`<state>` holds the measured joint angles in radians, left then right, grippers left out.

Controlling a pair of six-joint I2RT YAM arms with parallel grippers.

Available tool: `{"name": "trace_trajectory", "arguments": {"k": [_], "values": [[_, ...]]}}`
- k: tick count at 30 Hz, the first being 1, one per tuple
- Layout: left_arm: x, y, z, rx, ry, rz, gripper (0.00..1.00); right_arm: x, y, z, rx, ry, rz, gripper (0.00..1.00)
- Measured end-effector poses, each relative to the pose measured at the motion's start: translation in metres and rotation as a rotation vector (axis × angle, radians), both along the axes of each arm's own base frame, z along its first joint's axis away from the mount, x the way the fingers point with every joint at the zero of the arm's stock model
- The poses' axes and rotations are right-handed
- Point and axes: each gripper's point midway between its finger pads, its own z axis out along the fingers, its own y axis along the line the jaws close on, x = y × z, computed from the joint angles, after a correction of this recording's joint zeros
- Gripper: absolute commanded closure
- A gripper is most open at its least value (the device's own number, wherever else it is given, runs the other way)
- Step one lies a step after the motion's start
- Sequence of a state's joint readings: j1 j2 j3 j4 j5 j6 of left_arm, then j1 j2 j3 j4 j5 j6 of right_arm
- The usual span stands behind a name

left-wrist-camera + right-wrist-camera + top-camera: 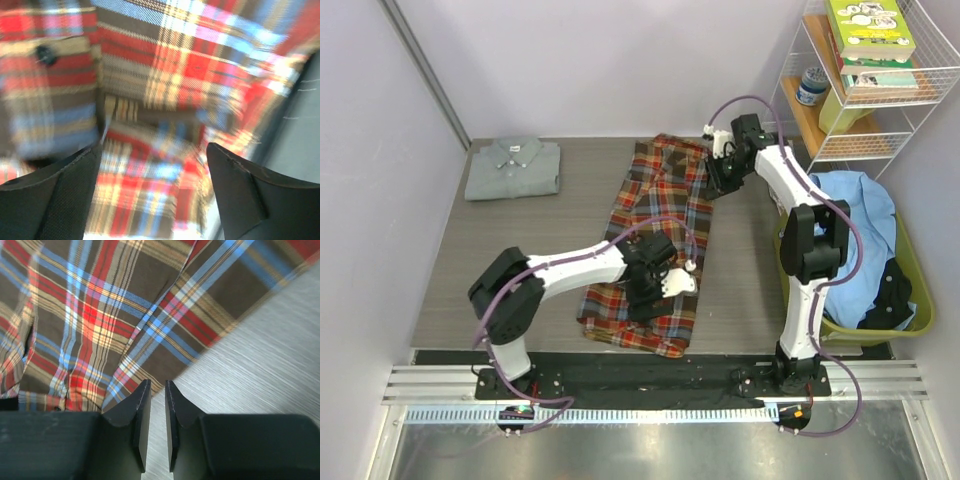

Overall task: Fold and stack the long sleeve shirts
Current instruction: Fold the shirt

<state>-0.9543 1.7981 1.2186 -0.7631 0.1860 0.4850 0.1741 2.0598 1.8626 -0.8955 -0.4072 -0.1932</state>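
We find the grey shirt (513,167) folded at the counter's (450,270) far left, the plaid flannel (655,245) half-folded mid-counter, left end effector (665,283) open above it, right end effector (718,172) nearly closed, empty

Overhead view was evenly and brightly lit, sharp throughout, with soft shadows under the arms. Left wrist view was heavily motion-blurred across the plaid shirt (165,90). Right wrist view was crisp, its fingers (142,412) dark and underexposed.
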Motion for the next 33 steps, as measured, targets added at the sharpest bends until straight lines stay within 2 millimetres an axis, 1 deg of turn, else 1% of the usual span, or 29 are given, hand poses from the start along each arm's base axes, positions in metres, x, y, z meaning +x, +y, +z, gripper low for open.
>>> {"name": "trace_trajectory", "arguments": {"k": [2, 4, 5, 7, 8, 9, 10, 12, 13, 14, 17, 19, 22, 23, 24, 25, 27, 28, 30, 31, 33], "values": [[-0.005, -0.007, 0.023, -0.09, 0.041, 0.052, 0.09, -0.002, 0.005, -0.014, -0.012, 0.03, 0.014, 0.78], [-0.001, -0.006, 0.057, -0.203, 0.046, 0.124, 0.08, -0.005, 0.013, -0.029, -0.03, 0.055, 0.035, 0.78], [0.004, -0.002, 0.076, -0.263, 0.039, 0.164, 0.08, -0.008, 0.02, -0.038, -0.043, 0.071, 0.051, 0.77], [0.018, 0.011, 0.111, -0.379, 0.018, 0.254, 0.07, -0.013, 0.033, -0.052, -0.06, 0.091, 0.082, 0.78], [0.028, 0.022, 0.124, -0.427, 0.011, 0.312, 0.07, -0.015, 0.041, -0.062, -0.072, 0.103, 0.1, 0.78], [0.037, 0.034, 0.134, -0.465, 0.005, 0.367, 0.07, -0.017, 0.046, -0.07, -0.082, 0.114, 0.114, 0.78], [0.046, 0.045, 0.139, -0.492, 0.004, 0.423, 0.07, -0.019, 0.051, -0.08, -0.093, 0.127, 0.127, 0.78], [0.062, 0.071, 0.138, -0.511, 0.01, 0.541, 0.07, -0.021, 0.061, -0.101, -0.118, 0.153, 0.152, 0.78], [0.066, 0.079, 0.134, -0.508, 0.018, 0.579, 0.07, -0.02, 0.065, -0.104, -0.12, 0.16, 0.159, 0.77], [0.068, 0.087, 0.129, -0.509, 0.037, 0.621, 0.07, -0.016, 0.067, -0.103, -0.123, 0.149, 0.162, 0.77], [0.068, 0.106, 0.114, -0.503, 0.099, 0.727, 0.07, 0.001, 0.075, -0.103, -0.126, 0.122, 0.167, 0.78], [0.07, 0.115, 0.108, -0.502, 0.122, 0.789, 0.07, 0.018, 0.085, -0.103, -0.124, 0.085, 0.174, 0.78], [0.077, 0.125, 0.108, -0.516, 0.122, 0.845, 0.07, 0.051, 0.102, -0.1, -0.122, -0.01, 0.184, 0.76], [0.08, 0.126, 0.108, -0.52, 0.118, 0.851, 0.05, 0.06, 0.107, -0.099, -0.124, -0.047, 0.187, 0.74], [0.081, 0.127, 0.107, -0.52, 0.119, 0.854, 0.04, 0.066, 0.11, -0.098, -0.132, -0.074, 0.191, 0.72], [0.082, 0.127, 0.105, -0.516, 0.12, 0.852, 0.0, 0.07, 0.111, -0.098, -0.142, -0.094, 0.197, 0.69], [0.082, 0.128, 0.1, -0.501, 0.128, 0.841, 0.0, 0.072, 0.109, -0.097, -0.165, -0.112, 0.207, 0.64], [0.082, 0.128, 0.097, -0.493, 0.13, 0.828, 0.0, 0.072, 0.109, -0.095, -0.176, -0.124, 0.219, 0.57], [0.081, 0.129, 0.094, -0.481, 0.127, 0.793, 0.0, 0.069, 0.103, -0.089, -0.203, -0.139, 0.237, 0.52], [0.081, 0.13, 0.094, -0.478, 0.117, 0.773, 0.0, 0.065, 0.098, -0.083, -0.216, -0.146, 0.247, 0.49], [0.084, 0.131, 0.098, -0.476, 0.089, 0.732, 0.0, 0.056, 0.087, -0.062, -0.237, -0.162, 0.263, 0.47]]}}
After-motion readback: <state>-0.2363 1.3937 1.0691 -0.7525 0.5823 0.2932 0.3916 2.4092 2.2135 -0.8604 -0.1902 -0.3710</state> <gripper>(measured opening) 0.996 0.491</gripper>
